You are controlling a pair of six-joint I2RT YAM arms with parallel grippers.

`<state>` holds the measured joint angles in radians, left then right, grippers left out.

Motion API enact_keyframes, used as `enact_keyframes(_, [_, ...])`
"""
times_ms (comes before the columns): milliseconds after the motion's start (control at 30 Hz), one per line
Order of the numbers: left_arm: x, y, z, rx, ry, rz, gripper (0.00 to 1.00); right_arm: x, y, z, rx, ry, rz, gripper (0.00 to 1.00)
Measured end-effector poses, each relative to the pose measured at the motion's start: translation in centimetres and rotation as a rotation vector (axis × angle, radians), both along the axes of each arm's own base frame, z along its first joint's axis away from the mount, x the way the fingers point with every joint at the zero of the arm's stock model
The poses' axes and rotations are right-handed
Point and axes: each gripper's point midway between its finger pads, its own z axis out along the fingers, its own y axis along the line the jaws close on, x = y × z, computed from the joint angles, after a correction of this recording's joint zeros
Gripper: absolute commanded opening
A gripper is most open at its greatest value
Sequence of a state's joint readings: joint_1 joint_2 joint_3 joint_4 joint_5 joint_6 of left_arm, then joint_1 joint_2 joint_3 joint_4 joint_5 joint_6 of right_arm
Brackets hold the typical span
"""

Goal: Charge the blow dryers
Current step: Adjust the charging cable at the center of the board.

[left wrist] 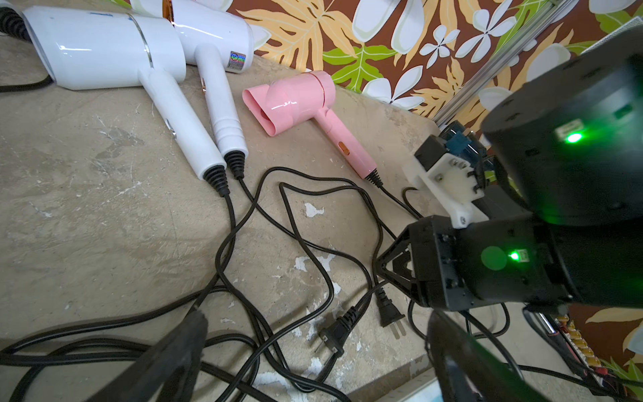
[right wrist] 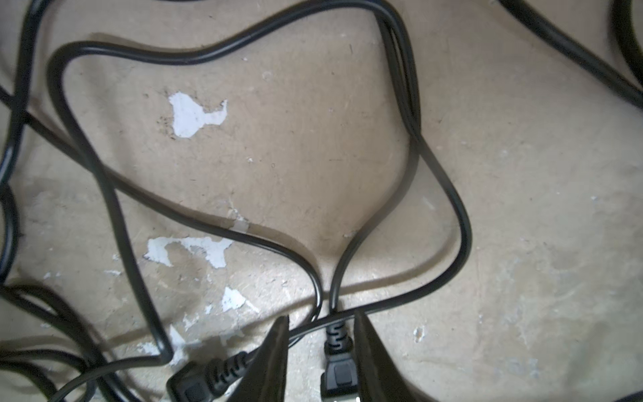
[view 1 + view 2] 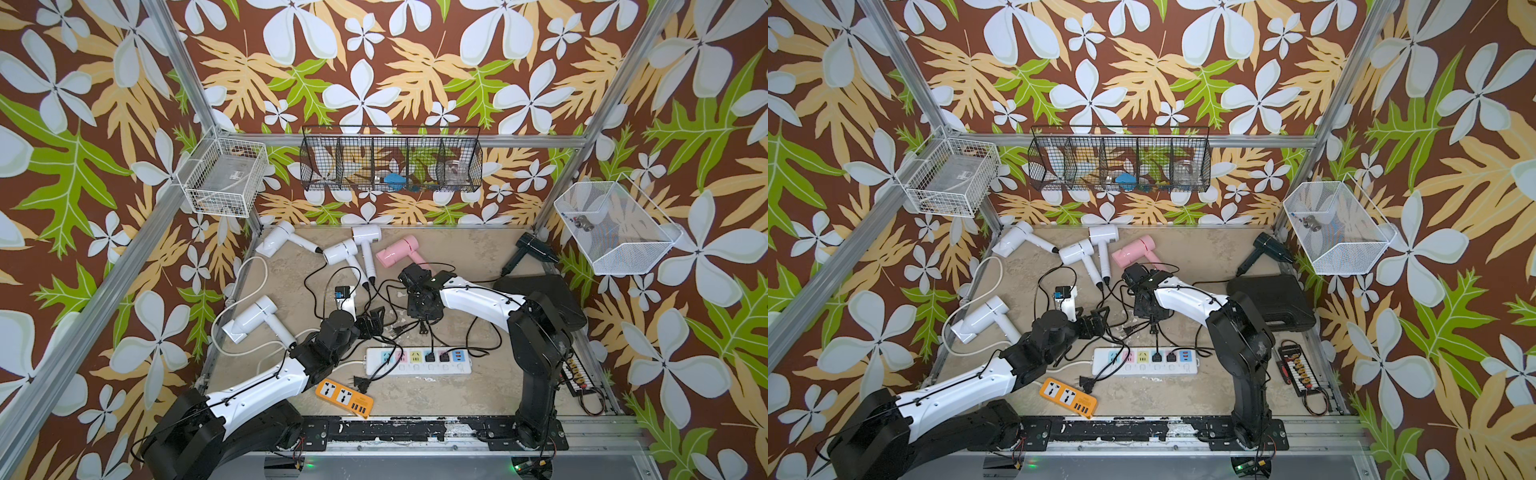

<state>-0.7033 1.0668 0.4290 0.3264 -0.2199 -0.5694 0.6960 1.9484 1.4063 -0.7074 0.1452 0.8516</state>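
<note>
A white strip (image 3: 419, 362) lies near the worktop's (image 3: 457, 253) front edge, with an orange strip (image 3: 344, 397) just beside it toward the front-left corner. A black case (image 3: 540, 299) sits against the right edge. A black basket (image 3: 390, 160) hangs above the back edge, a white basket (image 3: 224, 176) over the back-left corner and a mesh basket (image 3: 615, 230) over the back-right.

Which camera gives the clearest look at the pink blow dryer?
The left wrist view: the pink blow dryer lies whole and close, barrel, handle and cord end. In both top views the dryer is small, its handle end hidden behind the right arm. The right wrist view misses it.
</note>
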Motion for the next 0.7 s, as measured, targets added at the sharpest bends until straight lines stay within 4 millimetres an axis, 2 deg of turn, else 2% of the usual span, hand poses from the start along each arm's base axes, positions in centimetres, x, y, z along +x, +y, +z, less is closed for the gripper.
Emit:
enact_keyframes(100, [0.0,0.0,0.0,-0.001,-0.001,0.000,1.00,0.1,-0.5,-0.7,-0.022,0.010,-0.012,0.37])
enact_keyframes(267, [0.0,0.0,0.0,-0.001,-0.001,0.000,1.00,0.6,-0.9,-0.2,-0.046,-0.008,-0.024,0.42])
enact_keyframes(467, [-0.1,0.0,0.0,-0.002,0.000,-0.004,1.00,1.2,-1.2,0.2,-0.043,-0.016,-0.040,0.39])
enact_keyframes(700, [-0.1,0.0,0.1,-0.003,-0.001,-0.004,1.00,0.9,-1.2,-1.4,-0.037,0.028,-0.043,0.36])
